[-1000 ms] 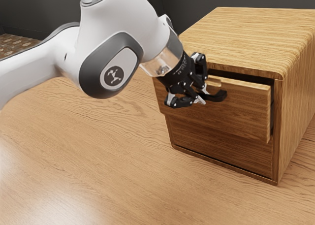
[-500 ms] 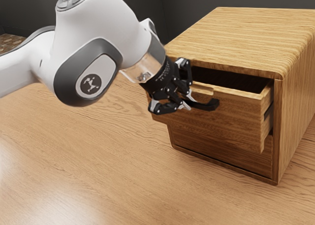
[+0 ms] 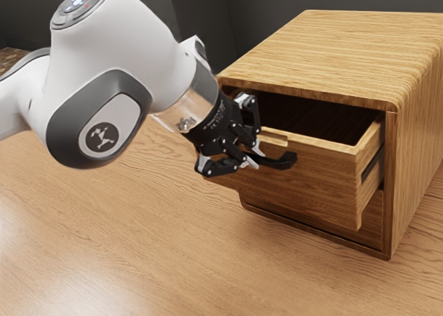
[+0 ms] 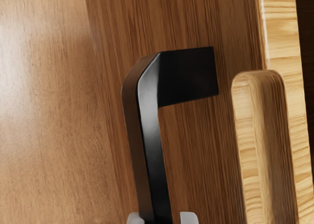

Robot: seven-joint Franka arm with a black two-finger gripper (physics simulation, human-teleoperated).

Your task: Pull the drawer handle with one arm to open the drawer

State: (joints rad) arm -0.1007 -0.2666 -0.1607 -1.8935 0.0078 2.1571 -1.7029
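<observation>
Farther out than before, the drawer [image 3: 311, 184] now sticks well out of the wooden box [image 3: 346, 53], and the arm [image 3: 104, 81] has moved back toward the exterior view's left. The gripper [image 3: 253, 158] pinches the black handle [image 3: 280, 162] on the drawer's front. The box sits on a shiny wooden table [image 3: 124, 247]. Behind it is a dark wall [image 3: 208, 12].

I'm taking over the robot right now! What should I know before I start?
Hand: the gripper is shut on the black handle of the drawer.
Where things are: the drawer sticks partway out of the wooden cabinet, which stands on the table. A dark gap shows behind the drawer's front.
Done: handle grabbed, drawer partly open.
Left: probably pull straight out a bit more, then let go.
</observation>
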